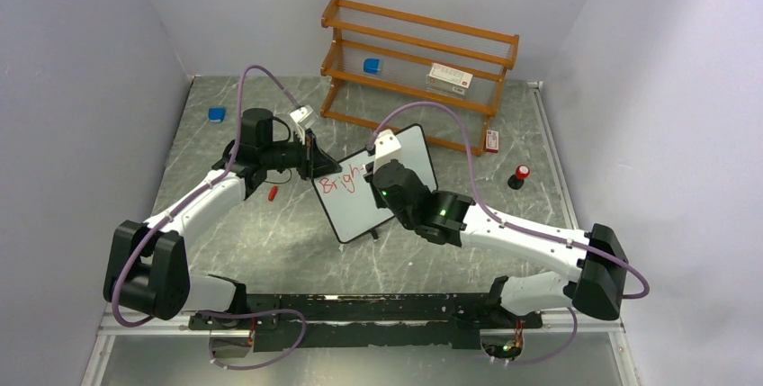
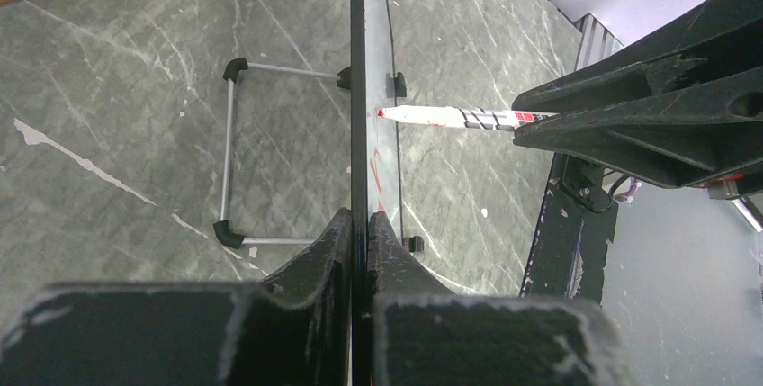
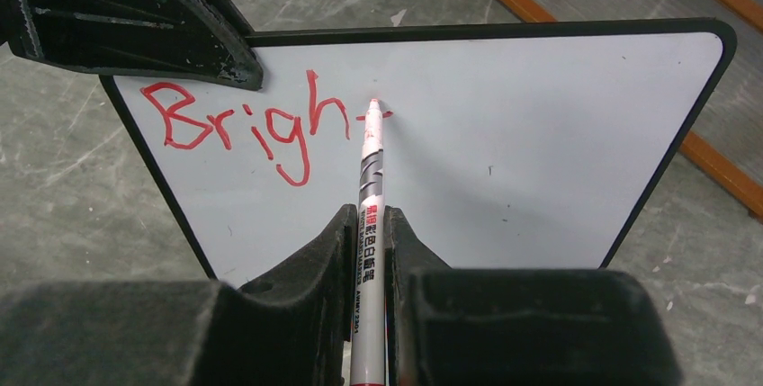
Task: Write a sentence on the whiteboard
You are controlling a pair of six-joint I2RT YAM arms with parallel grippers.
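Note:
The whiteboard (image 1: pixel 362 210) stands tilted at the table's middle, with "Brigh" and part of another letter in red (image 3: pixel 234 121) on its face (image 3: pixel 540 134). My left gripper (image 1: pixel 311 156) is shut on the board's left edge, which shows edge-on in the left wrist view (image 2: pixel 358 89) between the fingers (image 2: pixel 359 224). My right gripper (image 1: pixel 372 173) is shut on a white red-ink marker (image 3: pixel 371 179). The marker tip touches the board just right of the "h". The marker also shows in the left wrist view (image 2: pixel 450 117).
A wooden shelf (image 1: pixel 418 67) stands behind the board, with a blue item (image 1: pixel 372 66) and a white box (image 1: pixel 449 77) on it. A red cap (image 1: pixel 273 193), another blue item (image 1: pixel 217 114) and a red-topped black object (image 1: pixel 520 176) lie on the table. The board's wire stand (image 2: pixel 229 161) juts behind it.

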